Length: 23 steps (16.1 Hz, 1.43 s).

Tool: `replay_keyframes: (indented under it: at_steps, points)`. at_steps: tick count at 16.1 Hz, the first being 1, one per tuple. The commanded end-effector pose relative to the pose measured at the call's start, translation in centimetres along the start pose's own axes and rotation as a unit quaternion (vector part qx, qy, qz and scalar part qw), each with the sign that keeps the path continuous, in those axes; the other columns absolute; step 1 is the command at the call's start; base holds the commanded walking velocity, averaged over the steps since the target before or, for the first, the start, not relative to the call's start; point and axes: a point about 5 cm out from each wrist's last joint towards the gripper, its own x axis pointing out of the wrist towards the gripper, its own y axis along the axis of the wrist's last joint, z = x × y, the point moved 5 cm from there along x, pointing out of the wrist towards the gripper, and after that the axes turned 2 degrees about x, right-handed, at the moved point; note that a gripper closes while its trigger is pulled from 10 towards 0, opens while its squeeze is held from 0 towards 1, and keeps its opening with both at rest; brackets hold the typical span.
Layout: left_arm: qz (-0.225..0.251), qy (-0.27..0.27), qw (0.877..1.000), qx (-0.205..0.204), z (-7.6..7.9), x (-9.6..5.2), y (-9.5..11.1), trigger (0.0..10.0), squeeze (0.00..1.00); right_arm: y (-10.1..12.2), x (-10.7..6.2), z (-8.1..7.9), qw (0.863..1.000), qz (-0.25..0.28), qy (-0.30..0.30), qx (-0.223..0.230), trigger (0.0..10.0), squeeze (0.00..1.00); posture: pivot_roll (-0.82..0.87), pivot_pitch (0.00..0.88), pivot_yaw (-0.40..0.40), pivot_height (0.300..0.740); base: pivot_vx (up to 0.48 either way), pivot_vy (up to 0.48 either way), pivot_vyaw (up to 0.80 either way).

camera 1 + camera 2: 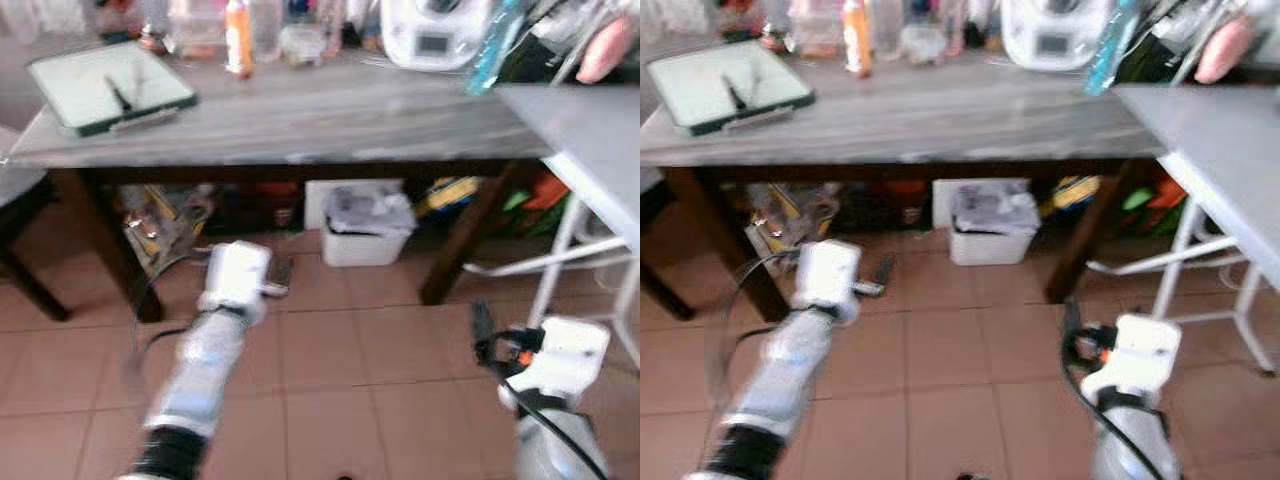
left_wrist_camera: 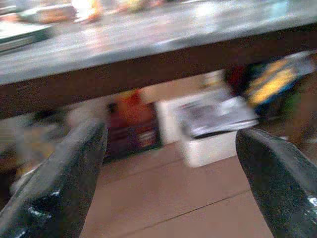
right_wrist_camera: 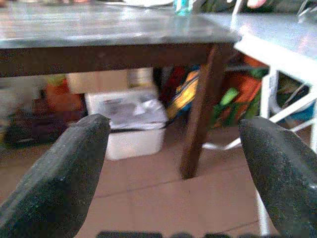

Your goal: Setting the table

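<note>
While we're stood facing the grey table [image 1: 300,120], we count 1 green-rimmed tray [image 1: 110,88] on its far-left corner w/ 1 dark utensil [image 1: 119,93] lying on it, long axis pointing away from us. Left gripper [image 2: 171,163] & right gripper [image 3: 173,158] both spread wide, holding nothing, at about tabletop height over the tile floor [image 1: 330,360].

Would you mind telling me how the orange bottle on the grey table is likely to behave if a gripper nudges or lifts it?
The orange bottle stands upright and looks tall and narrow, so a sideways nudge would probably tip it. Its smooth sides may slip between the fingers. Jars crowd close around it at the back of the table, so a knock could topple neighbours too. Blur hides how full it is.
</note>
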Motion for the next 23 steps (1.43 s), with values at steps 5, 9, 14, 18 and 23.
replay_keyframes:
  at_steps: [5, 9, 14, 18, 23]
  points:
    - [-0.016, 0.041, 0.999, 0.026, -2.9, -2.3, -1.6, 10.0, 0.0, -1.3, -0.2, 0.1, 0.999, -0.039, 0.012, 0.003, 10.0, 0.0, 0.11, 0.134, -0.059, 0.74, 0.0, 0.0, 0.0]
    - [-0.015, 0.037, 0.998, 0.043, -3.2, -2.6, -1.6, 10.0, 0.0, 0.0, -0.2, -1.5, 0.999, -0.005, 0.043, 0.005, 10.0, 0.0, 0.1, 0.137, -0.047, 0.74, 0.0, 0.0, 0.0]
    - [-0.005, -0.011, 1.0, 0.019, -1.3, -1.2, -0.2, 10.0, 0.0, -0.7, -0.5, -2.0, 0.999, -0.02, 0.042, -0.011, 10.0, 0.0, 0.1, 0.128, -0.031, 0.74, 0.0, 0.0, 0.0]
    - [0.003, -0.025, 1.0, 0.012, -0.2, -0.8, 0.3, 10.0, 0.0, -0.4, -0.6, -1.8, 0.999, -0.01, 0.042, -0.007, 10.0, 0.0, 0.09, 0.127, -0.022, 0.74, 0.0, 0.0, 0.0]
    - [-0.001, -0.033, 0.999, 0.02, 0.5, -0.8, 0.1, 10.0, 0.0, -0.6, -0.6, -2.0, 0.999, -0.013, 0.031, -0.011, 10.0, 0.0, 0.09, 0.13, -0.014, 0.74, 0.0, 0.0, 0.0]
